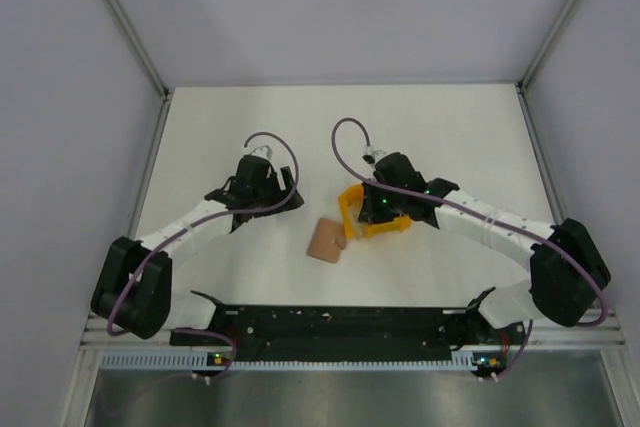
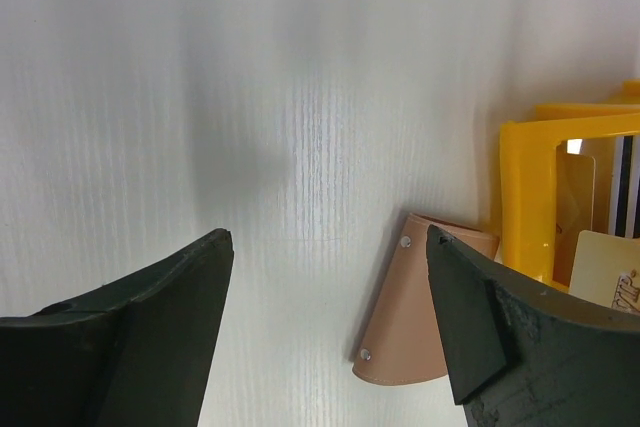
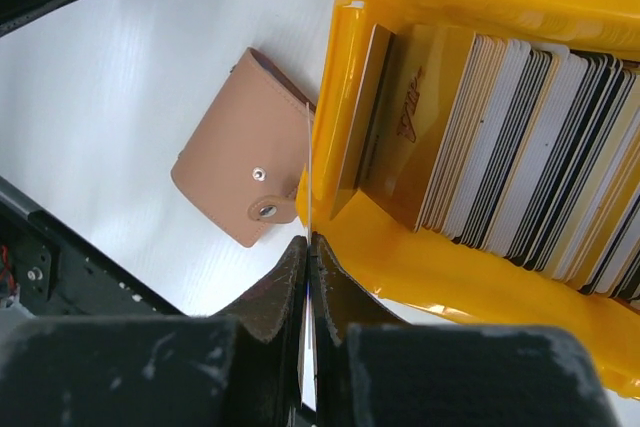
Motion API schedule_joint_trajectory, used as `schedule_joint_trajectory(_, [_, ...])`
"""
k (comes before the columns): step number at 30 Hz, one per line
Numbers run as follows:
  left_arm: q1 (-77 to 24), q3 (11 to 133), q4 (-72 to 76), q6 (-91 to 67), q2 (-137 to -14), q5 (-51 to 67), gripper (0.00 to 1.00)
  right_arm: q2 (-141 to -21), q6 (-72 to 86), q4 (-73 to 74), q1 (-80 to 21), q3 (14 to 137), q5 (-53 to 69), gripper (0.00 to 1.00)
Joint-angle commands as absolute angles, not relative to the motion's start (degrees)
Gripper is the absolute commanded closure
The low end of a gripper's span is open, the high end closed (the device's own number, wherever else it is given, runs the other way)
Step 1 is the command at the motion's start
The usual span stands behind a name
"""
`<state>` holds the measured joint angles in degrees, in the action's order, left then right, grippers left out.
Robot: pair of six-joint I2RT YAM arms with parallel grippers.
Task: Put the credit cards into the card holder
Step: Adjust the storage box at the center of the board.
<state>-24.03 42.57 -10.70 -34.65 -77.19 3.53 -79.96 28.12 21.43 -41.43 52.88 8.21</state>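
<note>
Right wrist view: the right gripper (image 3: 309, 242) is pressed together on a held card (image 3: 308, 162), which is seen edge-on as a thin pale line rising from the fingertips. The other credit cards (image 3: 520, 147) stand packed on edge in the yellow tray (image 3: 400, 247).

The card holder (image 3: 240, 172) lies flat just to the left of the held card. One corner is against the tray's outer wall, or nearly so; the angle does not show whether they touch. Its long axis slants away from the tray wall, and its snap strap looks unfastened, but no slot faces the card.

In the top view the holder sits about mid-width on the tabletop (image 1: 450, 147), toward the near edge and between the two arms.

The left gripper (image 2: 328, 237) is spread wide with nothing between its fingers. The holder shows low beside its right finger, not inside the gap.

The right arm is the nearer one, and its card is already beside the holder. I judge the holder has to be opened before the card can go in, and the free left gripper is placed to do that.
</note>
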Motion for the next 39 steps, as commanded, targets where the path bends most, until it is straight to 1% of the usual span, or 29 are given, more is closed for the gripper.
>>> schedule_joint_trajectory(1, [-23.82, 41.40, -8.97, -35.25, -75.06, 3.16, 0.18, -79.63, 25.84, 19.25, -42.63, 53.26, 2.56, 1.00])
schedule_joint_trajectory(7, [-23.82, 40.43, -8.09, -35.07, -75.06, 4.66, 0.18, -79.63, 23.47, 22.50, -43.15, 53.09, -5.96, 1.00])
schedule_joint_trajectory(19, [-23.82, 38.41, -5.10, -35.68, -75.32, 7.73, 0.18, -76.12, 20.57, 24.08, -43.15, 49.57, -10.63, 1.00])
schedule_joint_trajectory(23, [-24.08, 37.71, -3.78, -34.81, -75.50, 9.23, 0.18, -73.22, 20.74, 23.73, -43.15, 48.34, -8.62, 1.00])
schedule_joint_trajectory(28, [-24.43, 36.39, -2.99, -34.63, -75.32, 8.00, 0.18, -69.26, 22.94, 20.92, -43.24, 47.72, -0.81, 1.00])
schedule_joint_trajectory(31, [-24.52, 35.77, -2.81, -34.45, -74.97, 7.91, 0.19, -69.69, 22.59, 22.40, -43.59, 48.08, 2.54, 1.00])
schedule_joint_trajectory(35, [-24.52, 35.59, -3.34, -33.14, -74.53, 7.38, 0.19, -69.87, 21.63, 26.01, -44.99, 47.37, 4.30, 1.00])
schedule_joint_trajectory(39, [-24.61, 36.30, -4.75, -32.08, -74.88, 6.16, 0.19, -71.89, 20.66, 31.45, -48.42, 48.51, 1.68, 1.00])
